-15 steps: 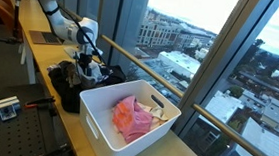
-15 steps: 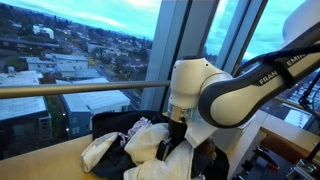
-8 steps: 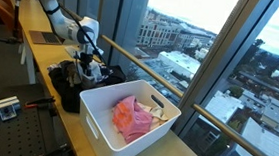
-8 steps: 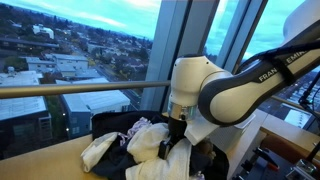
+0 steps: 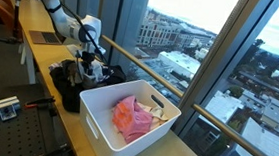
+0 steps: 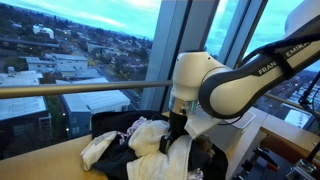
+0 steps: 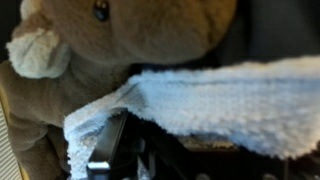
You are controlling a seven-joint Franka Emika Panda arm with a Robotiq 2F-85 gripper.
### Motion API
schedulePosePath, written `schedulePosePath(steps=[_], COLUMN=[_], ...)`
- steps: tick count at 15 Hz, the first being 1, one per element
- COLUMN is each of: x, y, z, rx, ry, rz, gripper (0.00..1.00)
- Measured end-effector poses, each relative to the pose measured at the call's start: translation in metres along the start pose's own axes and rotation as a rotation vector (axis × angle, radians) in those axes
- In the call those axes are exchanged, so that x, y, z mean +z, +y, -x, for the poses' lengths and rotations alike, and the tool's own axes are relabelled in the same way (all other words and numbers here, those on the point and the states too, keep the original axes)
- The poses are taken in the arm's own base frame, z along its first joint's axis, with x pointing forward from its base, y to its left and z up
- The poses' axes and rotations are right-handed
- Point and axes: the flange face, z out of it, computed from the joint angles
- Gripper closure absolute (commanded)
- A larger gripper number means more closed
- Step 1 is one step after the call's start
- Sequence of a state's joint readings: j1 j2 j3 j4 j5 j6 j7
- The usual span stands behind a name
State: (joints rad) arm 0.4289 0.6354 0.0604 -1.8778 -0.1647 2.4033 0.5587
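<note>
A tall window (image 5: 232, 55) runs along the far edge of a long wooden table (image 5: 34, 42), with a town below. The white arm (image 5: 64, 22) reaches down over the table and fills the 3 o'clock side of an exterior view (image 6: 215, 90).

A white bin (image 5: 101, 120) stands on the table at about 4 o'clock from the arm's tip. A crumpled pink cloth (image 5: 131, 120) lies inside it.

Just beside the bin, at its 10 o'clock, lies a heap of clothes (image 5: 70, 88), mostly dark with pale pieces among them. It shows in both exterior views (image 6: 110, 125).

In the wrist view a brown toy bear (image 7: 130, 35) fills the frame from 9 to 1 o'clock, its pale muzzle at 10 o'clock. A white cloth (image 7: 220, 105) stretches under it from 7 to 3 o'clock. An exterior view shows this cloth (image 6: 150, 135) on top of the heap.

The gripper (image 5: 87, 69) is sunk into the heap, pointing down (image 6: 176, 135). In the wrist view it sits at 6 o'clock (image 7: 130, 160), its dark fingers (image 7: 108, 155) right under the hem of the white cloth. The jaws are pressed together. Whether any fabric is pinched between them cannot be made out.
</note>
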Motion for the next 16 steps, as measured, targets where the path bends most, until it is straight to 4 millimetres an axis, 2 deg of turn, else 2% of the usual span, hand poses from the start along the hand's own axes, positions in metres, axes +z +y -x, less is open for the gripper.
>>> schedulePosePath(steps=[5, 16], x=[-0.019, -0.113], y=[0.007, 0.029], z=[-0.007, -0.013], rx=[0.014, 0.036], ry=[0.038, 0.175], rz=[-0.015, -0.046], gripper=[1.00, 1.00])
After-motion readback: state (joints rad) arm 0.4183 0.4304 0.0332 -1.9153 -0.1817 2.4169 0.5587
